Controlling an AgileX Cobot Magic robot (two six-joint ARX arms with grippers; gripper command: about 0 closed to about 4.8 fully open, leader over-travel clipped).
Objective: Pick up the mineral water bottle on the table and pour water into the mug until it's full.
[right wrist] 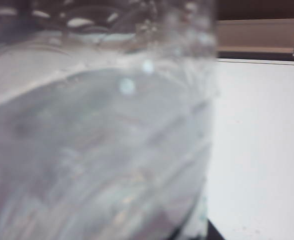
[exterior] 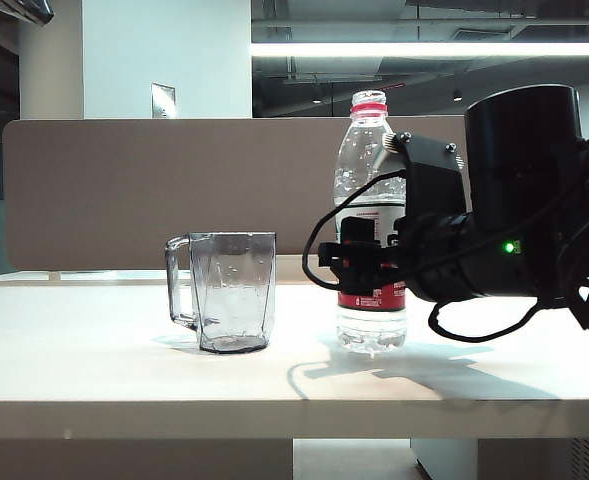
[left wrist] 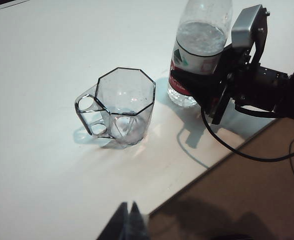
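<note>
Clear thin plastic, that is the tall mineral water bottle point(exterior: 371, 220) with its red neck ring and white-and-red label, standing upright on the smooth off-white table point(exterior: 94, 350) just beside the smoky-grey faceted mug point(exterior: 232, 290), which looks empty. My right gripper point(exterior: 359, 262) sits around the label band, jaws on either side; whether they press yet I cannot tell, the wrist view being all blurred bottle. Mostly full, it should feel heavy and slick, its walls yielding, so the label band seems the firmest hold. My left gripper point(left wrist: 128, 220) hangs above the table's near edge, apparently closed and empty.
</note>
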